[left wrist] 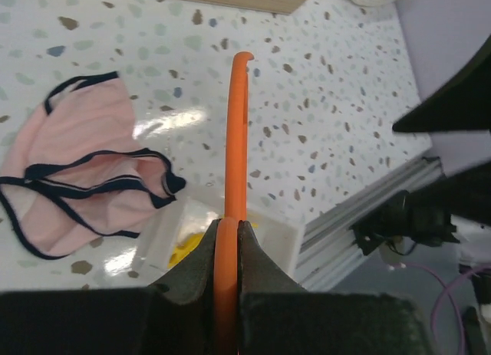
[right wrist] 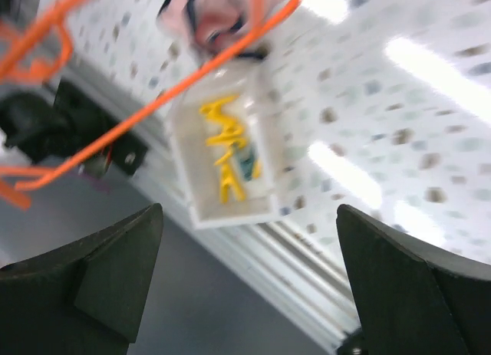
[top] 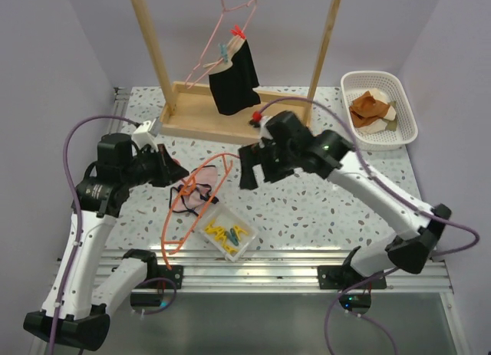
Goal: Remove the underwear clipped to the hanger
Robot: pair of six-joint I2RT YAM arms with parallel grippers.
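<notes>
On speckled tabletop [top: 322, 202], pale pink navy-trimmed briefs [left wrist: 84, 163] lie beside clear box [top: 247, 246] of yellow clips [top: 221, 234]. Left gripper [left wrist: 228, 228] clamps orange wire hanger [left wrist: 238, 140]. Right gripper [right wrist: 249, 217] jaws wide apart, empty. Black briefs [top: 234, 83] hang clipped to pink hanger [top: 222, 41] on wooden rack [top: 149, 48].

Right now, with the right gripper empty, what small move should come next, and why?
Probably draw the open right gripper back to the right, away from the orange hanger. The pink briefs already lie on the table, and the left gripper is shut on the orange hanger.
</notes>
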